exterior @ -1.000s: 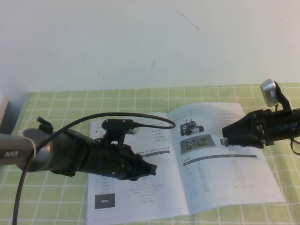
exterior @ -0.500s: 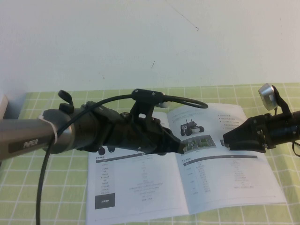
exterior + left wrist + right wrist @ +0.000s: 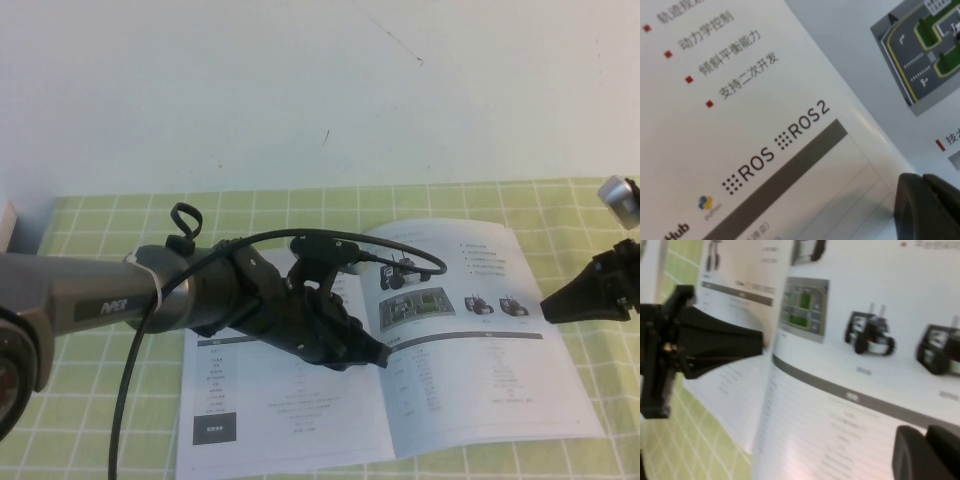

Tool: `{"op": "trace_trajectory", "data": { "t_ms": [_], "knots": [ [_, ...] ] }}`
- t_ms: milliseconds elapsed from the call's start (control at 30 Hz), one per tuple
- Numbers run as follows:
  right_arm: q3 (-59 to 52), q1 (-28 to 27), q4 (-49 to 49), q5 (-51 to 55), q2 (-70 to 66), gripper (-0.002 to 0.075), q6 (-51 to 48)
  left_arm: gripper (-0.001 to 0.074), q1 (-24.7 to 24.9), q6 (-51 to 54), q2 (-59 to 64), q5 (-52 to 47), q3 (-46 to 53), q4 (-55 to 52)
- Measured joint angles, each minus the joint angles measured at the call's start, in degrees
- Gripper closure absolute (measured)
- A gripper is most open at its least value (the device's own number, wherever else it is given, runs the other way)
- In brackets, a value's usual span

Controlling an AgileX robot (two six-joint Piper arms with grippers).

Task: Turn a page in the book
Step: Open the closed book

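The book (image 3: 290, 415) lies open and flat on the table. Its right-hand page (image 3: 470, 370) shows black wheeled robots (image 3: 870, 333), a green board picture (image 3: 413, 307) and text tables. My left gripper (image 3: 378, 354) is shut and empty, its tip low over the book's spine, just below the green picture. In the left wrist view its fingers (image 3: 920, 205) sit close over the left page by a grey header bar. My right gripper (image 3: 550, 303) is shut and empty, hovering over the right page's outer edge. The right wrist view shows its fingertips (image 3: 912, 455) above the tables, facing the left gripper (image 3: 757, 342).
A green-and-white checked cloth (image 3: 100, 400) covers the table under the book. A white wall stands behind. A pale box (image 3: 8, 235) sits at the far left edge. The left arm's black cable (image 3: 400, 255) loops above the book's top middle.
My left arm swung up and right, then dropped its tip to the book's spine. My right gripper drew back to the right, uncovering the right page.
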State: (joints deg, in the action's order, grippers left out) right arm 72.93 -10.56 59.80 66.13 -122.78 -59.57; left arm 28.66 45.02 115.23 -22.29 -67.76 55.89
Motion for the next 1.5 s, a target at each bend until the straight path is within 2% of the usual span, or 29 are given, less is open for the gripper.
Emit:
{"op": "trace_trajectory", "data": {
  "t_ms": [133,433,567,733,833,1100,1500],
  "knots": [
    [0.1,-0.5,-5.1,-0.9,1.1,0.0714,1.2,0.0738,0.0,-0.6,0.0,0.0,0.0,-0.1],
    [0.1,-0.5,-6.8,-0.8,1.1,0.0721,-3.1,0.0739,0.0,-0.7,0.0,0.0,0.0,-0.2],
    [0.1,-0.5,-6.8,-1.2,1.1,0.0632,-5.0,0.0739,0.0,-0.8,0.0,0.0,0.0,-0.2],
    [0.1,-0.5,-7.4,-2.5,1.1,0.0421,-5.4,0.0739,0.0,-0.8,0.0,0.0,0.0,-0.2],
    [0.1,-0.5,-7.7,-2.7,0.9,0.0353,-5.4,0.0739,0.0,-0.8,0.0,0.0,0.0,-0.2],
    [0.1,-0.5,-7.6,-3.2,-1.9,0.0330,-5.3,0.0739,0.0,-0.9,0.0,0.1,0.0,-0.2],
    [0.1,-0.8,-2.0,-0.9,-3.9,0.0328,-5.4,0.0739,0.0,-0.9,-0.1,0.1,0.0,-0.2]
  ]
}}
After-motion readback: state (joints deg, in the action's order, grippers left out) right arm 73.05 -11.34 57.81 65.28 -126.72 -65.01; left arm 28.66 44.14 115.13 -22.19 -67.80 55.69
